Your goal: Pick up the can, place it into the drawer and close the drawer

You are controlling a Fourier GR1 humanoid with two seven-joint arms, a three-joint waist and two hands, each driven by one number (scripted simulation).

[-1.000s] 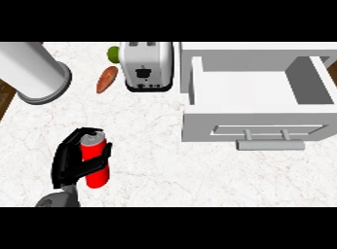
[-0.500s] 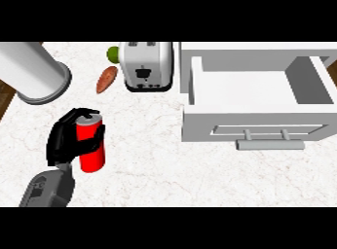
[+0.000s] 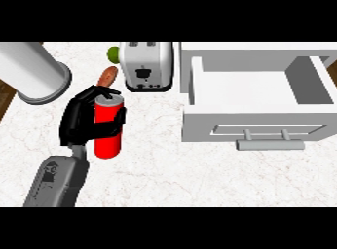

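Holding the red can (image 3: 108, 127) upright in my left hand (image 3: 82, 119), fingers curled round it, above the worktop (image 3: 171, 170); the open drawer (image 3: 261, 116) lies at three o'clock, so I carry rightward

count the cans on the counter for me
1: a red can left of the open drawer, upright, held in the left hand in front of the toaster. None shows inside the drawer, though its front wall hides a strip.
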